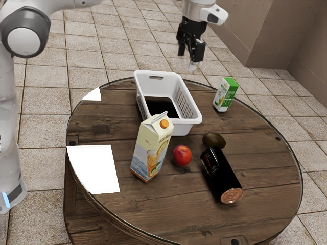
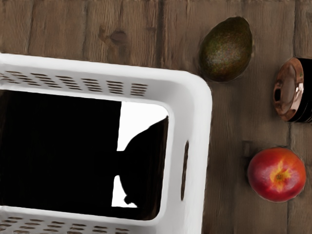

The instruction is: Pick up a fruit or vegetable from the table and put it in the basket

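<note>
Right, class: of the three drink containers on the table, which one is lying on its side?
The black can with the copper-coloured end, beside the avocado; the large orange-capped carton and the small green-and-white carton both stand upright.

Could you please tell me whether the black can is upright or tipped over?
Tipped over: the black can lies with its long body along the wooden table, a copper-coloured end facing sideways.

Table (image 1: 265,173) — basket (image 1: 184,127), big carton (image 1: 152,148), small carton (image 1: 225,95), red fruit (image 1: 182,155), avocado (image 1: 214,140), can (image 1: 220,176).
</note>
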### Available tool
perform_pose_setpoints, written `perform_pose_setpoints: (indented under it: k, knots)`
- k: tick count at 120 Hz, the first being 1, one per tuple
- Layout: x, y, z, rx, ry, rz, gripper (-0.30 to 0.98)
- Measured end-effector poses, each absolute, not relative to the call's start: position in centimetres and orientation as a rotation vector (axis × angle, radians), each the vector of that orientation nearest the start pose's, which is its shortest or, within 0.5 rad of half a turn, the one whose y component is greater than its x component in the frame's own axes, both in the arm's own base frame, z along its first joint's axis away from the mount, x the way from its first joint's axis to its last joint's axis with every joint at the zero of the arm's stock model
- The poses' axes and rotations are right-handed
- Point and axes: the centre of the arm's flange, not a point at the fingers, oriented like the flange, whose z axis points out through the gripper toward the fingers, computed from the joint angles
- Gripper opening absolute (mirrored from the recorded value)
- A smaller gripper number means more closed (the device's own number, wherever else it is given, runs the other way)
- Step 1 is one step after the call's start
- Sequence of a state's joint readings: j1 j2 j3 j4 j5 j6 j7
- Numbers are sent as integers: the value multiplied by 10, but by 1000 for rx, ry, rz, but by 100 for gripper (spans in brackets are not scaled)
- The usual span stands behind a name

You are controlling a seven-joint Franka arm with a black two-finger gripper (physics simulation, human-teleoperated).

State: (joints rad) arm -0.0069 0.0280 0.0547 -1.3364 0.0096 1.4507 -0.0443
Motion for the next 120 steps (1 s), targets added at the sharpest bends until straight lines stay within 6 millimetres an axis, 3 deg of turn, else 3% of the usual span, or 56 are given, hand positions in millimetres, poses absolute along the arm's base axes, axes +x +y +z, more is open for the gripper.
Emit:
perform_pose_setpoints:
  k: [15, 17, 22, 29, 33, 39, 45, 49, 52, 60, 65, 79, 89, 110, 120]
  knots:
    - [545, 54, 708, -3115, -246, -142, 69]
    - [541, 57, 718, -3111, -258, -171, 69]
    - [524, 64, 770, -3092, -287, -330, 69]
    - [504, 73, 813, -3065, -328, -462, 69]
    - [498, 80, 823, -3052, -353, -490, 69]
    - [502, 91, 819, -3049, -386, -469, 69]
    - [515, 94, 803, -3060, -391, -416, 69]
    - [529, 81, 789, -3079, -347, -371, 69]
    - [542, 57, 777, -3099, -274, -336, 69]
    - [565, -34, 749, -3138, -18, -252, 68]
    - [571, -63, 736, -3136, 59, -216, 68]
    - [585, -63, 717, -3111, 49, -172, 68]
    - [592, -77, 671, -3105, 81, -48, 69]
    - [558, -96, 559, -3101, 129, 158, 69]
    - [554, -107, 538, -3117, 153, 119, 69]
